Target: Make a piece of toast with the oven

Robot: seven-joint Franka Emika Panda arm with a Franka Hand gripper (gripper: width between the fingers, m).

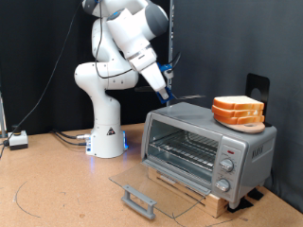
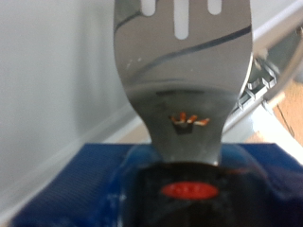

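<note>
Nearest in the exterior view, the oven's [image 1: 208,149] glass door [image 1: 156,183] lies folded down flat on the desk [image 1: 57,189], leaving the wire rack [image 1: 185,148] exposed and bare. On the oven's roof sits a pile of bread slices [image 1: 238,111]; the single slices can be picked out. Behind, the tool [image 1: 169,93] hovers beside the roof's far edge, clamped on a slotted metal spatula [image 2: 185,66].

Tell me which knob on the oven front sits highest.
On the oven, the top knob is highest, nearest the roof bearing the bread slices. The other knob sits below it.
</note>
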